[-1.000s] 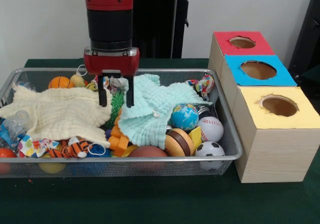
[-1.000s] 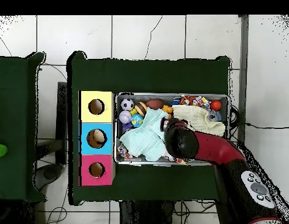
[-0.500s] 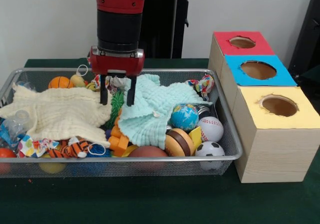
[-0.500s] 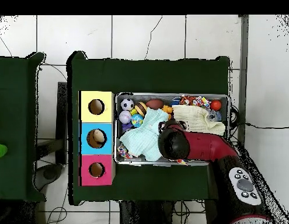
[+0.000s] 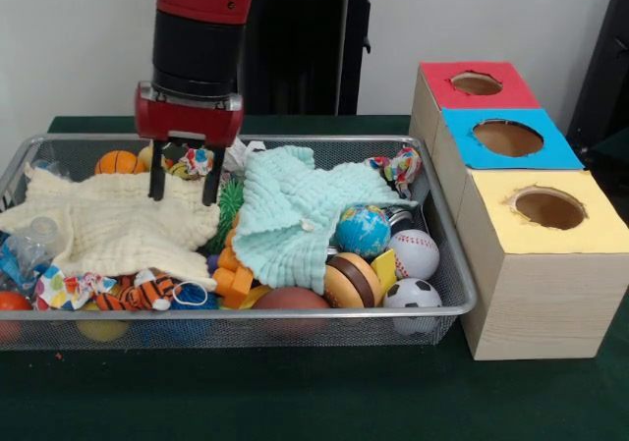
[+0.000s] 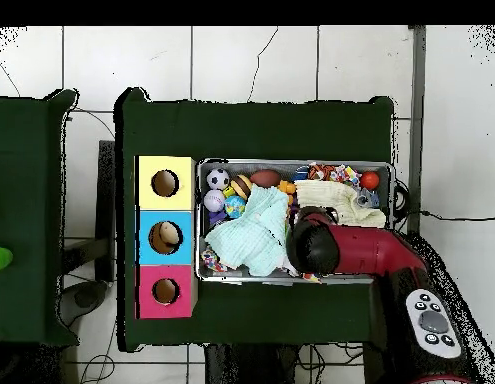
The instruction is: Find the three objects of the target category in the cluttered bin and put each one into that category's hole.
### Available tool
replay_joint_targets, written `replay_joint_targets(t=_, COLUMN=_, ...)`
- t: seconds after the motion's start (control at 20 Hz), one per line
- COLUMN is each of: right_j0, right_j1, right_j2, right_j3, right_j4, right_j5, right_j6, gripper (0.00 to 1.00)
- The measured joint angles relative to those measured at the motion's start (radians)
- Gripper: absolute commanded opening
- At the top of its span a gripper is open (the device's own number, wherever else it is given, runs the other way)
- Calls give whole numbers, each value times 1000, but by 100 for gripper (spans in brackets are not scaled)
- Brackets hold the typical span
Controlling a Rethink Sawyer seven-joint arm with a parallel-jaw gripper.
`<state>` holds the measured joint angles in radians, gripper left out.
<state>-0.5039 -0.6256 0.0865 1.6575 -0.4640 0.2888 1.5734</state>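
Bin (image 5: pixel 447 254) toys half-buried under cloths (image 5: pixel 118 220); hand (image 5: pixel 183 178) open above.

You saw the wire mesh bin (image 5: pixel 447 264) packed with clutter: a cream cloth (image 5: pixel 113 220) spread at one end, a mint cloth (image 5: pixel 295 210) draped mid-bin, and balls crowded at the box end, namely globe ball (image 5: pixel 363 231), baseball (image 5: pixel 416 253) and soccer ball (image 5: pixel 412 295). Beside it stood three boxes, their round holes topped red (image 5: pixel 477 83), blue (image 5: pixel 508 137) and yellow (image 5: pixel 549 208).

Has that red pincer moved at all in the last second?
Yes. In the front view the pincer has slid left, off the mint cloth and over the cream cloth.
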Motion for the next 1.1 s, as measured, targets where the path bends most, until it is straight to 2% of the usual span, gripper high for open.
replay_joint_targets(t=0.6, right_j0=-165, right_j1=37, right_j2=52, right_j3=-58, right_j4=-89, right_j5=0, right_j6=0, gripper=100)
replay_joint_targets(t=0.95, right_j0=-274, right_j1=86, right_j2=115, right_j3=-106, right_j4=-128, right_j5=1, right_j6=0, gripper=100)
replay_joint_targets(t=1.1, right_j0=-292, right_j1=101, right_j2=140, right_j3=-113, right_j4=-131, right_j5=3, right_j6=0, gripper=100)
